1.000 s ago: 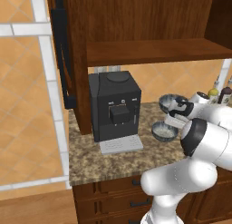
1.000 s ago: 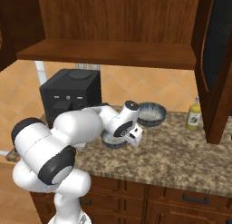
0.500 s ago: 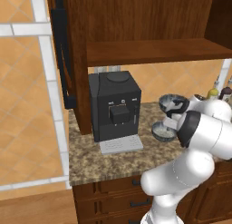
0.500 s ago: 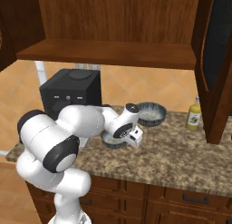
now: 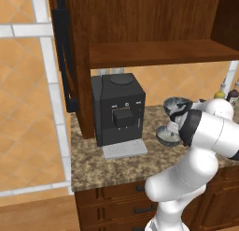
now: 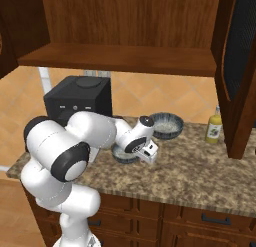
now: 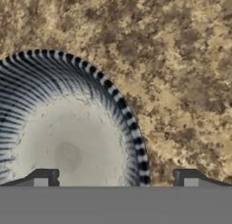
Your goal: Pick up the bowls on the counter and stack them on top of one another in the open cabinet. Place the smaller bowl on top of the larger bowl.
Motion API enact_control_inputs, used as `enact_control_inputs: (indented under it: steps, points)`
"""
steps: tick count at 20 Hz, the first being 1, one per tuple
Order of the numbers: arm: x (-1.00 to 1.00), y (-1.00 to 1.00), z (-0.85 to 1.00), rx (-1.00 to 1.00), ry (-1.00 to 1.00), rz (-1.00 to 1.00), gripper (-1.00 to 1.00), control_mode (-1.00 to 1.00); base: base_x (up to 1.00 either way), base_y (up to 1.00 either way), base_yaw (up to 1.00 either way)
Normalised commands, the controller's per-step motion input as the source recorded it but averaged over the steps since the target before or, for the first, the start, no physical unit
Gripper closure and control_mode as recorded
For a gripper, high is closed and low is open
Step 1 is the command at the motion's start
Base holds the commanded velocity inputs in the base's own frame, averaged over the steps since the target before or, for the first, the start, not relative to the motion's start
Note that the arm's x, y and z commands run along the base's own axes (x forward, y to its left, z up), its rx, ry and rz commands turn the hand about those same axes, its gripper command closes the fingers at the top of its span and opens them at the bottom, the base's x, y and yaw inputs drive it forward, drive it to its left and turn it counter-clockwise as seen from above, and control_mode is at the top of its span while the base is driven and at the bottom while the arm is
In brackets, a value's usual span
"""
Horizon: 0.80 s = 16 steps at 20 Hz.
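Right under the hand, the smaller bowl [image 7: 68, 141] shows a pale, whitish inside with fine dark ribs running up to a black-and-white striped rim, and that rim passes between the two finger tips, one tip [image 7: 43, 177] over the bowl's inside and the other outside it above the counter [image 7: 181, 60]. The gripper [image 7: 115, 177] is spread wide, straddling the rim with nothing clamped; whether the pads touch the bowl cannot be told. From the right base view the white arm reaches forward from the lower left, elbow bent, wrist turned down, and the gripper [image 6: 146, 152] sits low at the near right edge of this bowl [image 6: 121, 155], which rests on the speckled granite about mid-depth, just right of the black coffee machine [image 6: 80, 98]. From the left base view the same bowl [image 5: 167, 134] peeks out beside the forearm. Further back, toward the wall, the larger bowl [image 6: 166, 124] stands near the first but apart from it, wider, dark with a lined outside and a light grey speckled inside. A yellow bottle [image 6: 214, 126] stands at the counter's right, near the cabinet door [image 6: 239, 76]. Above it all, the open cabinet [image 6: 120, 58] shows its plain wooden shelf.
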Motion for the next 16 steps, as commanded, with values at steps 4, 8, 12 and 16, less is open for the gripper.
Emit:
enact_control_inputs:
  steps: [4,8,12,16]
  points:
    - [0.02,0.07,-0.09,0.0,0.0,0.0,1.0,-1.0,0.0,0.0,0.0]
    - [0.0,0.12,-0.01,0.0,0.0,0.0,1.0,-1.0,0.0,0.0,0.0]
    - [0.0,0.06,-0.01,0.0,0.0,0.0,1.0,-1.0,0.0,0.0,0.0]
    - [-0.23,0.0,0.2,0.0,0.0,-0.01,1.0,-1.0,0.0,0.0,0.0]
